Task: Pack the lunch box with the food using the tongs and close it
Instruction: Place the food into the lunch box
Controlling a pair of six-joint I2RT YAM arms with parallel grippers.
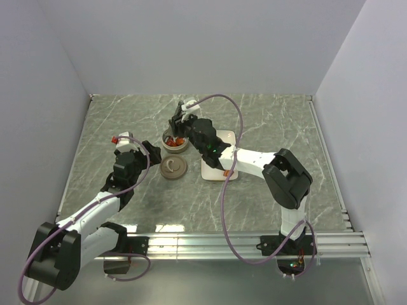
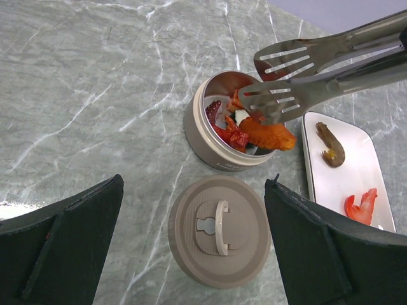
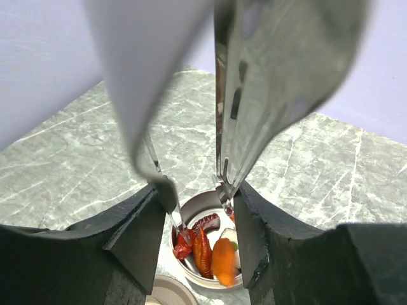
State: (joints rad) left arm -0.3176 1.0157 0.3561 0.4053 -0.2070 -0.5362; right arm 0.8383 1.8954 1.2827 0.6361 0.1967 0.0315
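The lunch box (image 2: 202, 143) stands open on the marble, with food (image 2: 230, 133) inside: red pieces, a dark one, a white bit, and an orange piece (image 2: 270, 135) lying over its near rim. The tongs (image 2: 299, 70) hang just above it, slotted blades apart, nothing pinched between them. My right gripper (image 3: 194, 190) is half open around the tongs' arms (image 3: 280, 76), directly over the tin (image 3: 191, 211). The brown lid (image 2: 219, 229) lies flat beside the tin, handle up. My left gripper (image 2: 194, 183) stands wide open left of the lid, not touching it.
A white rectangular plate (image 2: 346, 181) lies right of the tin, holding a brown shrimp-shaped piece (image 2: 331, 145) and a red piece (image 2: 361, 206). In the top view the right arm crosses over the plate (image 1: 210, 170). Grey walls ring the table.
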